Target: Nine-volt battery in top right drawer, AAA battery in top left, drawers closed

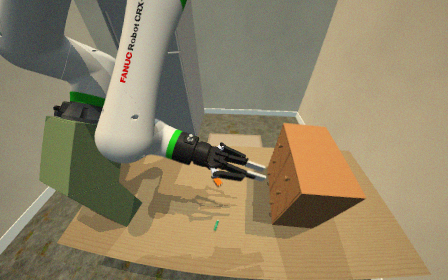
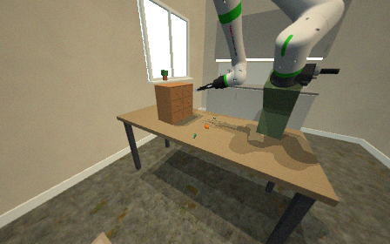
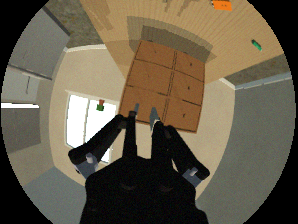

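The small wooden chest [image 1: 310,175] stands on the table with its drawer fronts facing my arm; every drawer looks pushed in. It also shows in the exterior view [image 2: 175,102] and the wrist view [image 3: 166,90]. My gripper [image 1: 262,170] is level with the chest's upper part, its fingertips just short of the front. The fingers are narrowed to a small gap with nothing between them [image 3: 143,115]. A small orange block, likely the nine-volt battery [image 1: 218,182], lies on the table below the gripper. A small green cylinder, likely the AAA battery [image 1: 216,226], lies nearer the table's front.
The arm's green pedestal [image 1: 80,170] stands on the table opposite the chest. Another small green item [image 2: 214,117] lies on the table near the orange block. A wall runs close behind the chest, and a window with a potted plant [image 2: 164,75] is behind it.
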